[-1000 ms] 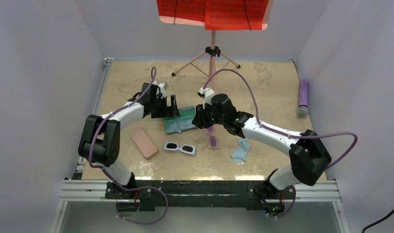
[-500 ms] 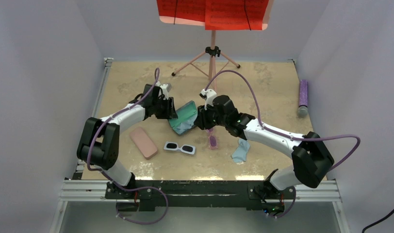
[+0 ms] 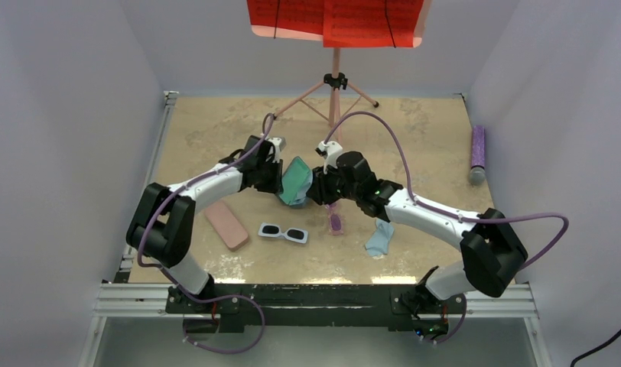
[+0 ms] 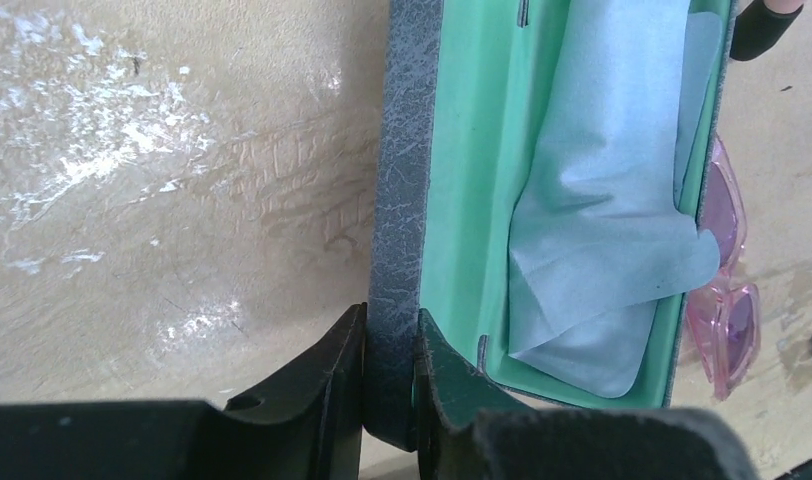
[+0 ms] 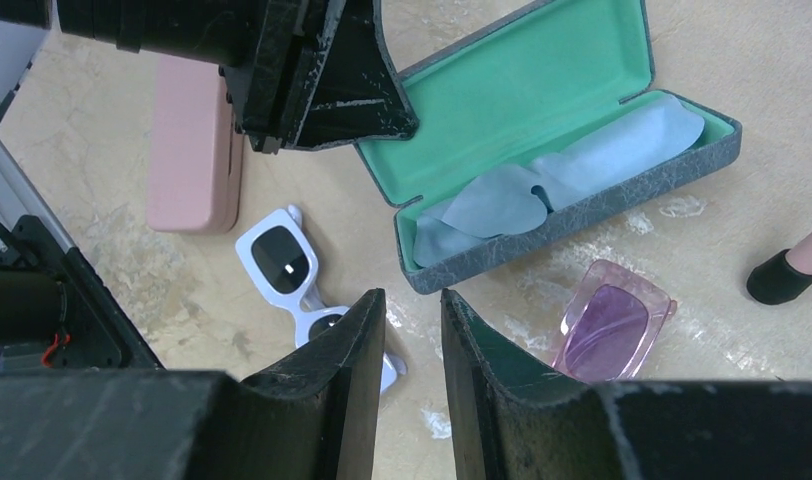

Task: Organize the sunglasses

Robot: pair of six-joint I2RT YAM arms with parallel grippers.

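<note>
Tan tabletop (image 3: 216,122) holds two sunglasses (image 3: 283,232) (image 3: 336,222), two cloths (image 5: 542,190) (image 3: 379,238), grey case (image 3: 296,182) and pink case (image 3: 226,224).

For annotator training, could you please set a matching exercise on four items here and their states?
1 grey-blue case; 2 pink case; 3 white sunglasses; 4 pink sunglasses.
A dark lenses; B closed, lying flat; C translucent, near the right gripper; D open, cloth inside, rim pinched by the left gripper.
Pairs: 1-D, 2-B, 3-A, 4-C.
</note>
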